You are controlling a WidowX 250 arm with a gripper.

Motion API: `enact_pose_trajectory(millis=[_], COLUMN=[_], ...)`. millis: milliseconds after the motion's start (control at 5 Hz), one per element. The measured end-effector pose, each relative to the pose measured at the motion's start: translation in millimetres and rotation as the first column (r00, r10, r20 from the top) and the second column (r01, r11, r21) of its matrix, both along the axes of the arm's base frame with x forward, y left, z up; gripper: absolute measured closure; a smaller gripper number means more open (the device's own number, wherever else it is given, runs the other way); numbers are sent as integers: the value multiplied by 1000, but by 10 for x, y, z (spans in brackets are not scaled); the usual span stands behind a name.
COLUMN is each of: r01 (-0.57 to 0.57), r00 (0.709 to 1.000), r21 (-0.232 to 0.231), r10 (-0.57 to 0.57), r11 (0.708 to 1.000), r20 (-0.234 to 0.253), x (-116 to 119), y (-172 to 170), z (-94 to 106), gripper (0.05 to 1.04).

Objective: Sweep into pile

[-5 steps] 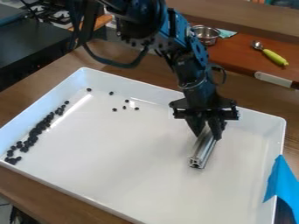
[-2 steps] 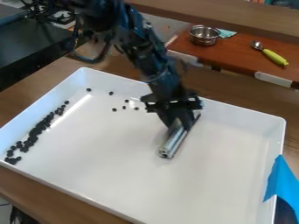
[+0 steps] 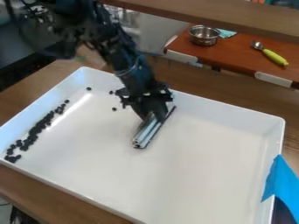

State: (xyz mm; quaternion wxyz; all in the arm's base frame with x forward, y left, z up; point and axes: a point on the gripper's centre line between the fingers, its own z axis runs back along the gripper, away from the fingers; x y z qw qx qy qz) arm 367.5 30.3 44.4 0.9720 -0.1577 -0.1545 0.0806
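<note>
My gripper (image 3: 152, 117) hangs over the upper middle of the white tray (image 3: 192, 162), shut on a silver metal bar (image 3: 146, 133) that slants down to the lower left, low over the tray floor. Along the tray's left wall lies a long band of small black pieces (image 3: 38, 127). A few loose black pieces (image 3: 114, 109) are scattered near the back wall, left of the gripper; the gripper hides part of that area.
Blue tape (image 3: 280, 177) covers part of the tray's right rim. Behind the tray, a reddish-brown board (image 3: 239, 57) holds a metal bowl (image 3: 203, 35) and a scoop with a yellow handle (image 3: 274, 57). A dark stove stands at the upper left.
The gripper and the metal bar have moved left across the tray, from its right half to near the scattered pieces. The band of black pieces along the left wall looks the same.
</note>
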Motion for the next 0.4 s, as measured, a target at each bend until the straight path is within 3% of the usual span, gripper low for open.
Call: enact_pose_trajectory(millis=[400], r01=[-64], r00=[998], r21=[26], r10=[64], r11=[998], r20=[23], x=[-57], y=[413], z=[-5], gripper=[709])
